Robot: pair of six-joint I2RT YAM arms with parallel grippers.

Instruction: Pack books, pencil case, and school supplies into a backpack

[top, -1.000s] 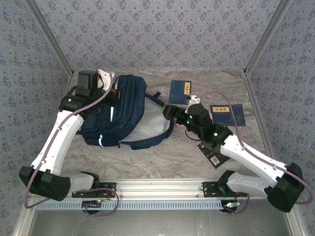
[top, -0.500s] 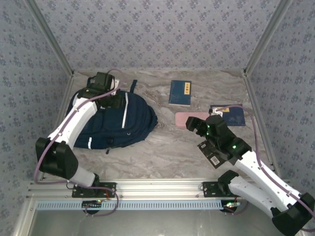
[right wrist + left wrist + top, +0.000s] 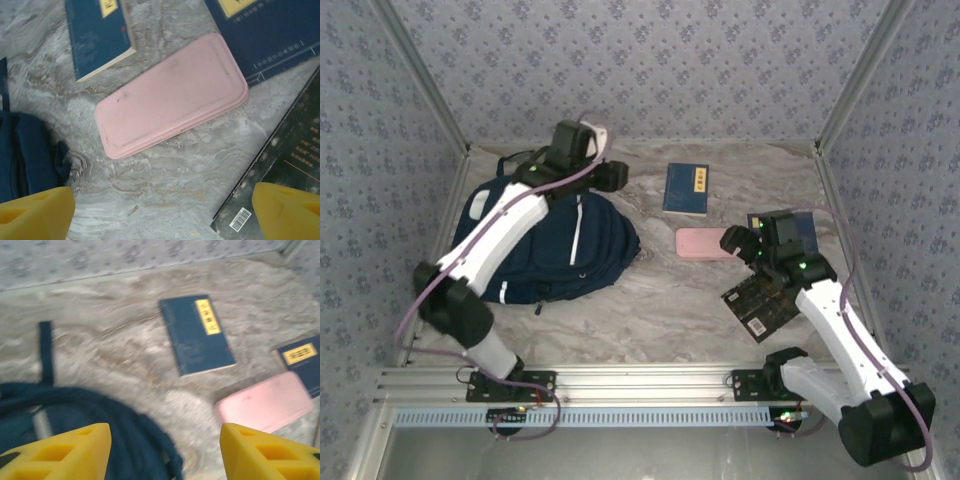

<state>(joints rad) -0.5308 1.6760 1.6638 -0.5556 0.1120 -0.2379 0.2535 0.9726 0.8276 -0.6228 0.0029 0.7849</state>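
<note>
Both left fingers [image 3: 55, 452] and right fingers [image 3: 287, 210] gape, holding nothing.

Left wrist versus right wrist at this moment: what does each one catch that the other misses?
Left wrist, not right wrist: the patterned back wall beyond the table. Right wrist, not left wrist: the black book with its barcode. Shared: the pink pencil case, the far navy book, the right navy book and part of the backpack.

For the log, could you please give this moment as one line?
left gripper: open, by backpack | right gripper: open, by pencil case
</note>
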